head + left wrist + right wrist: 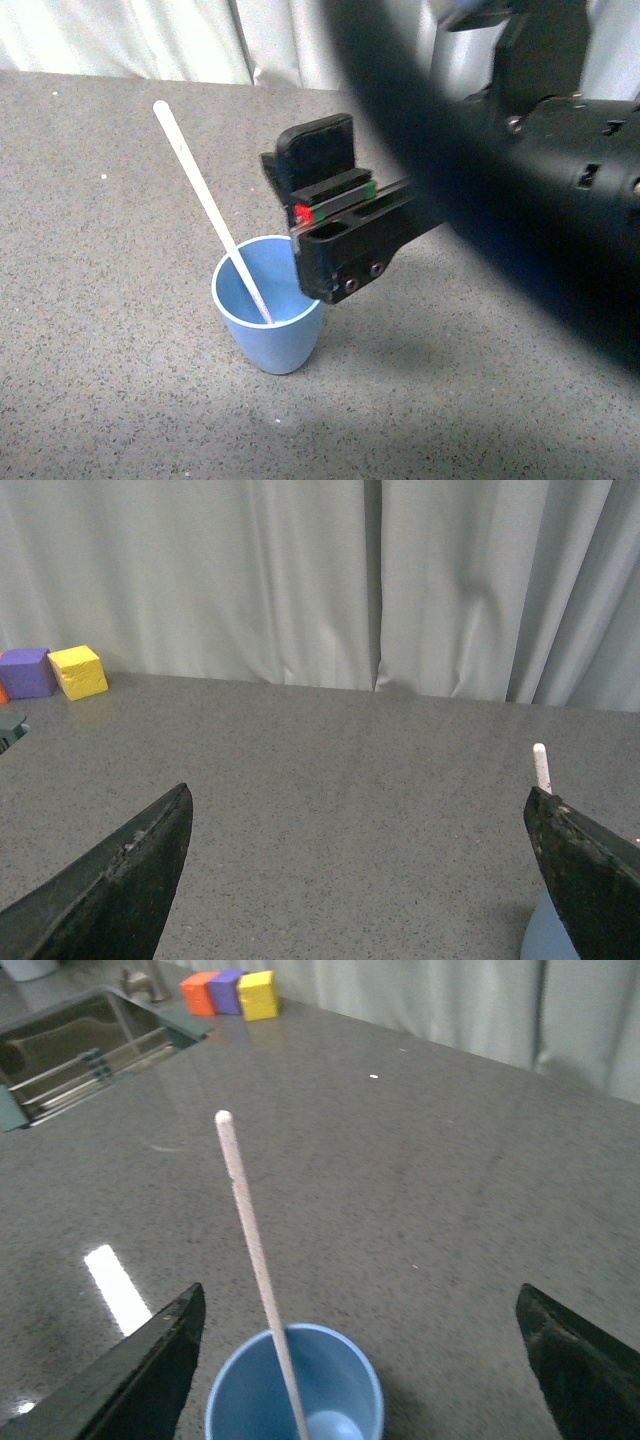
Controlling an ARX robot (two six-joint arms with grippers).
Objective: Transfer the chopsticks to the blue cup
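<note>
The chopstick (205, 195) stands inside the blue cup (272, 340), lower end on the cup floor, upper part leaning out over the rim. The cup is upright on the grey table (100, 350). The right gripper (357, 1305) hovers just above the cup, jaws wide apart, empty. The left gripper (357, 792) is near the cup, jaws likewise apart, empty.

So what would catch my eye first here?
Probably the blue cup standing on the grey table, with a pale chopstick leaning in it, its tip well above the rim. Just above the cup hangs the right gripper, black and open, holding nothing. Far back on the table sit three bright blocks: orange, purple and yellow.
</note>
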